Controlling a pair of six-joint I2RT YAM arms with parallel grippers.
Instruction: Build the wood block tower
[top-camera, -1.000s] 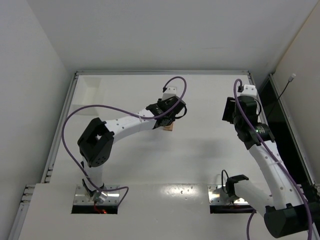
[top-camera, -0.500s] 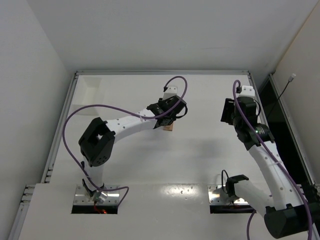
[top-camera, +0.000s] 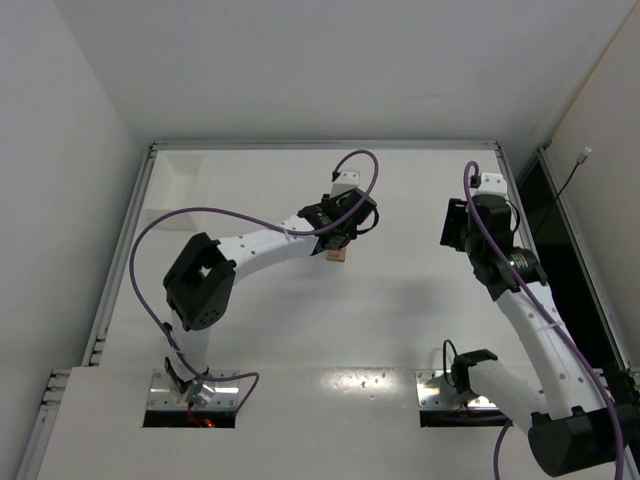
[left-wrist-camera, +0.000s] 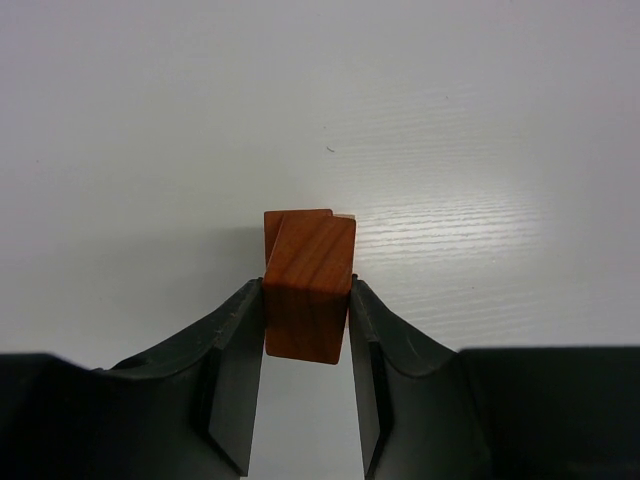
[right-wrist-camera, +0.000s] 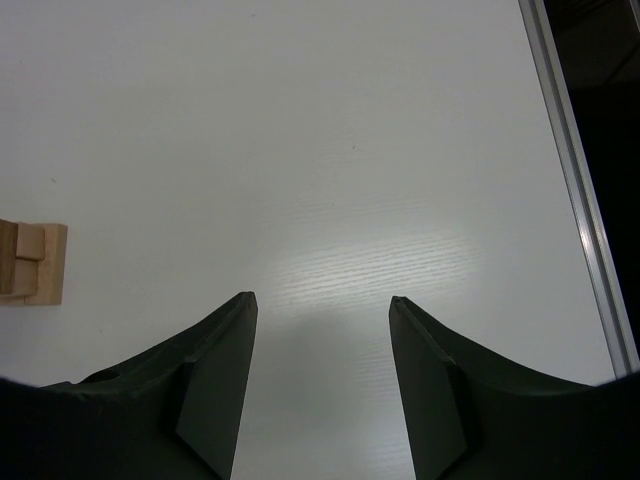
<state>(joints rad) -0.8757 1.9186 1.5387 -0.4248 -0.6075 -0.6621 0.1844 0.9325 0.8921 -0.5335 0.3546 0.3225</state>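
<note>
My left gripper (left-wrist-camera: 307, 292) is shut on a reddish-brown wooden block (left-wrist-camera: 310, 285), which fills the gap between the two fingers. Another reddish-brown piece (left-wrist-camera: 292, 219) peeks out just behind the block's far edge. From above, the left gripper (top-camera: 337, 240) hangs over the table's middle, with a small tan and reddish bit of the wood block tower (top-camera: 340, 257) showing just below it. In the right wrist view, pale tan blocks (right-wrist-camera: 35, 262) lie flat at the left edge. My right gripper (right-wrist-camera: 320, 300) is open over bare table, nothing between its fingers, well right of the blocks.
A white shallow tray (top-camera: 180, 185) sits at the table's far left corner. A metal rail (right-wrist-camera: 575, 190) runs along the right edge of the table, with a dark gap beyond it. Purple cables loop over both arms.
The left arm has shifted slightly right and farther away, carrying the reddish-brown block with it. The right arm has crept a little toward the far left.
</note>
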